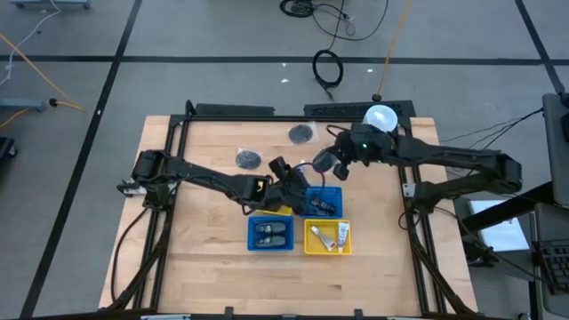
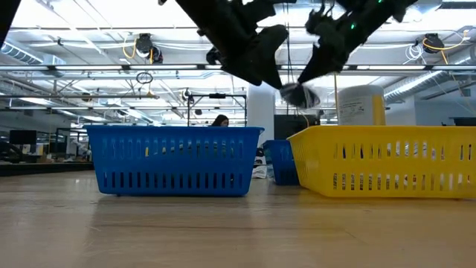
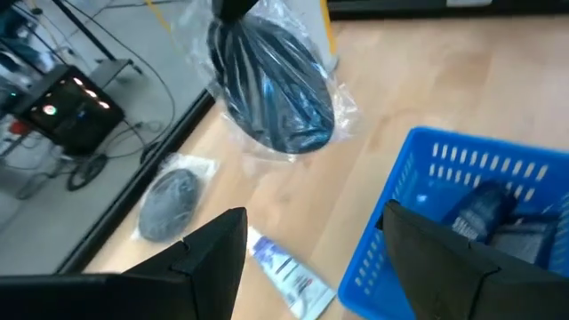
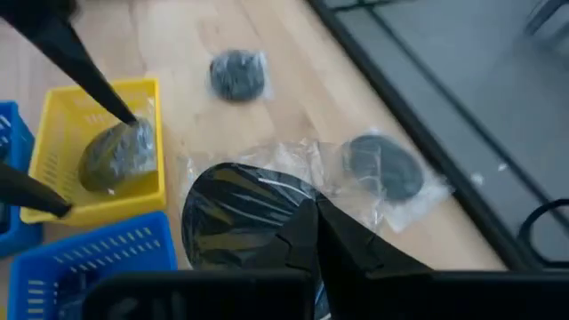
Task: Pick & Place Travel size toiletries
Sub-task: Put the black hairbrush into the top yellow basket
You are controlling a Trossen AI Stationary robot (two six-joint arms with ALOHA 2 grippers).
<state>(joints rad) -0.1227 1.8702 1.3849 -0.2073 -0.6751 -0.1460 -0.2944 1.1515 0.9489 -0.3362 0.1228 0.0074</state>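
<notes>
On the pale wooden table (image 1: pixel 204 258), a round flat grey packet (image 1: pixel 248 159) in crinkled clear wrap lay left of centre, with a second round packet (image 1: pixel 302 133) farther back near the black frame. The left arm reached from the table's left edge in a long low diagonal toward the middle, and the left gripper (image 1: pixel 298 188) hung over the near corner of the rear blue tray (image 1: pixel 334 193); its two dark fingers (image 3: pixel 213 258) stood apart with nothing between them. Below it a thin white tube (image 3: pixel 286 276) with blue marks lay flat on the wood just outside that slatted plastic tray, its long axis slanting toward the tray wall. In front sat another blue tray (image 1: pixel 252 242) holding small dark bottles (image 1: pixel 271 233) lying side by side, and beside it a yellow tray (image 1: pixel 311 246) with white tubes (image 1: pixel 342 236) lying roughly front to back. The right arm came in from the right edge, elbow bent, and the right gripper (image 1: pixel 331 163) was held above the table behind the trays, clamped on a dark disc-shaped packet (image 4: pixel 236 222) in glossy transparent film that hung from its fingertips clear of the table.
</notes>
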